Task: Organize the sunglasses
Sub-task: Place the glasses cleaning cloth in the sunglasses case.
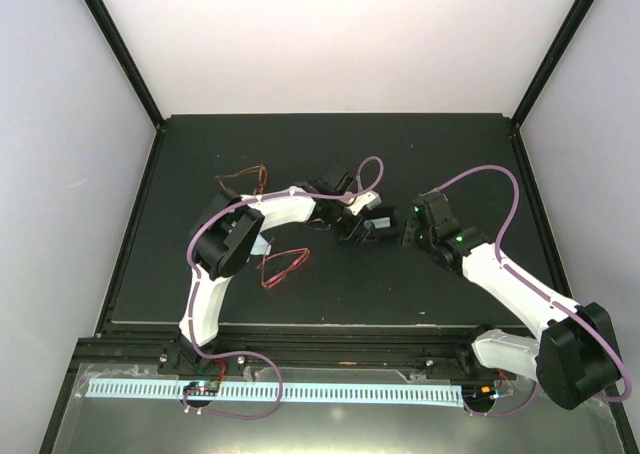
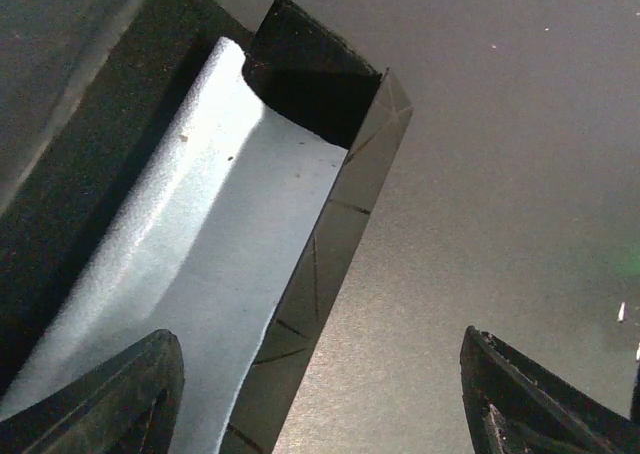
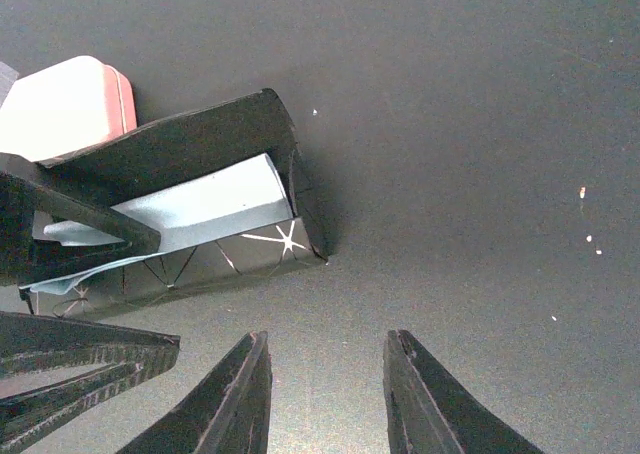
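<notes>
The brownish-amber sunglasses point(image 1: 244, 181) lie at the back left of the mat. The red-pink sunglasses point(image 1: 283, 266) lie nearer, beside my left arm. A black case point(image 1: 378, 224) lies open mid-table with a light blue cloth point(image 2: 210, 244) inside; it also shows in the right wrist view point(image 3: 210, 259). My left gripper point(image 2: 320, 404) is open and straddles the case's side wall point(image 2: 340, 234), one finger over the cloth, one over the mat. My right gripper point(image 3: 325, 399) is open and empty, just right of the case's end.
A pink case point(image 3: 65, 104) lies behind the black one. Another light blue cloth point(image 1: 262, 245) peeks out under my left forearm. The mat's raised edges point(image 1: 140, 224) bound the work area.
</notes>
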Motion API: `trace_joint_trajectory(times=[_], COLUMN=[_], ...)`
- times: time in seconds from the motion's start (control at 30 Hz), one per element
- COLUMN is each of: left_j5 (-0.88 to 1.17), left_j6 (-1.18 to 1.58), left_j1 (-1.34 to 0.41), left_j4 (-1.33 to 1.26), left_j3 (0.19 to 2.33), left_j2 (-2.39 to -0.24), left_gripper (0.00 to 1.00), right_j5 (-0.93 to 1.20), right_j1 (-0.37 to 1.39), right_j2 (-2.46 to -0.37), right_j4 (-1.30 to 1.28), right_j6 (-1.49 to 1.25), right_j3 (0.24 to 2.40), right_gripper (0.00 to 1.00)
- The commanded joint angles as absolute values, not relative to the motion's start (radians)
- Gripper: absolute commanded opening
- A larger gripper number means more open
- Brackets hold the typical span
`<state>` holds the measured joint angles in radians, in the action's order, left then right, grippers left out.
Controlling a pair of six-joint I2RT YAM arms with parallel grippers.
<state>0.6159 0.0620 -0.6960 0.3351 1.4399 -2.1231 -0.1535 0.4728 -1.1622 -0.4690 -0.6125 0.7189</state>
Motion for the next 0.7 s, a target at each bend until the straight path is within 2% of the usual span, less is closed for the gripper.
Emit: trace_joint_trajectory(times=[0.0, 0.23, 0.67], left_j5=[0.551, 0.471, 0.449], left_j6=[0.004, -0.075, -0.145], left_j1=[-0.703, -0.704, -0.703], left_j4=[0.391, 0.49, 0.653], left_j3=[1.492, 1.504, 1.52], left_j2=[-2.071, -2.041, -2.081], left_gripper=[0.77, 0.79, 0.77], right_j5=[-0.149, -0.142, -0.139], right_j1=[0.467, 0.466, 0.467], right_j2=[-1.147, -1.148, -1.166], right_j4=[-0.463, -0.459, -0.453], right_j6=[-0.618, -0.615, -0.614], right_j3=[0.713, 0.706, 0.708], right_gripper=[0.33, 0.33, 0.33])
